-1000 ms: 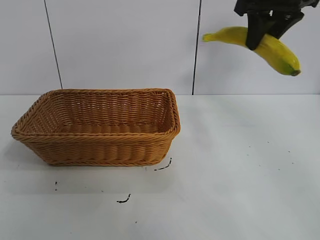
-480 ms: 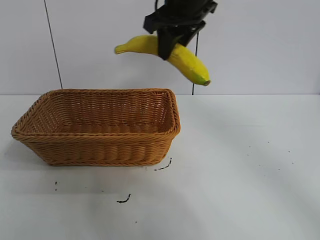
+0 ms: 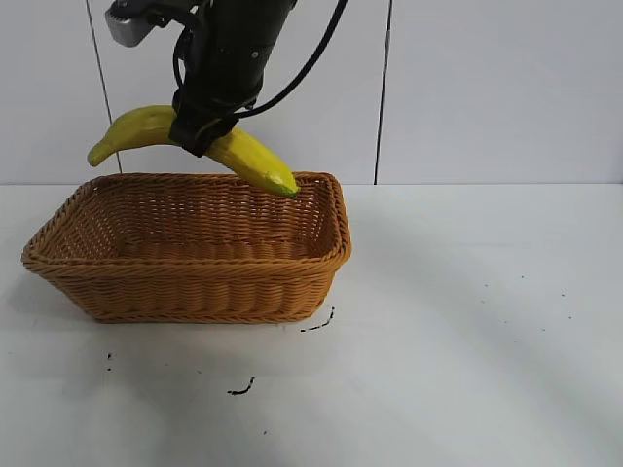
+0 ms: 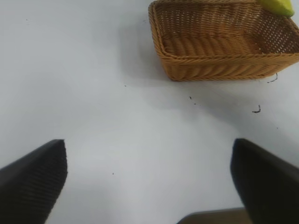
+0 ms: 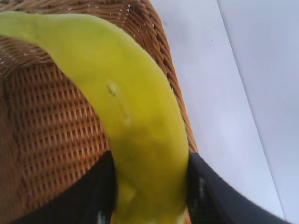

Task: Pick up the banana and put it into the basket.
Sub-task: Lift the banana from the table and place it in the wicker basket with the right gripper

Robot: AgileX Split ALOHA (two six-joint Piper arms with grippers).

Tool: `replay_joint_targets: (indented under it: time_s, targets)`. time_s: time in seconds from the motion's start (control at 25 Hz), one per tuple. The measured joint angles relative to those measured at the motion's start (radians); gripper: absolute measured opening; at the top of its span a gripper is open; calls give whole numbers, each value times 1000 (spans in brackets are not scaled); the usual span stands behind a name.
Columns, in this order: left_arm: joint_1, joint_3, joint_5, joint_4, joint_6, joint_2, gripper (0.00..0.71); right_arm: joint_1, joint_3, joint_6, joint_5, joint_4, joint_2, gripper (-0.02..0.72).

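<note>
Since a second ago the right arm has swung from the far right of the exterior view across to the left and come lower, carrying the banana with it, so that it now hangs over the basket.

Largest is the flat white table [image 3: 467,321], marked with a few small black specks. On it, at the left, stands the rectangular orange-brown woven wicker basket [image 3: 195,282] with sloping sides and a braided rim, nothing lying inside it. Above its back rim the black right pincer [image 3: 202,125] is clamped on the middle of the long curved yellow banana [image 3: 248,156], which is held in the air, stem end out to the left and greenish tip pointing down toward the basket's back right part, clear of the wicker. The left pincer [image 4: 149,186] hovers over bare table well apart from the basket, its two black fingers [image 4: 32,179] spread wide with nothing between them.
</note>
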Motion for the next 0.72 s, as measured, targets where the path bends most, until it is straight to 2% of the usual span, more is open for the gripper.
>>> replay_joint_targets:
  time_s: [0.44, 0.52, 0.6, 0.64, 0.72]
  targets:
    - [0, 0, 0, 1, 0, 0, 690, 0, 0, 0, -29, 0, 39, 307]
    - [0, 0, 0, 1, 0, 0, 690, 0, 0, 0, -32, 5, 39, 406]
    - [0, 0, 0, 1, 0, 0, 690, 0, 0, 12, -35, 8, 39, 578]
    - [0, 0, 0, 1, 0, 0, 690, 0, 0, 23, -35, 8, 39, 625]
    - [0, 0, 0, 1, 0, 0, 690, 0, 0, 74, -35, 11, 35, 667]
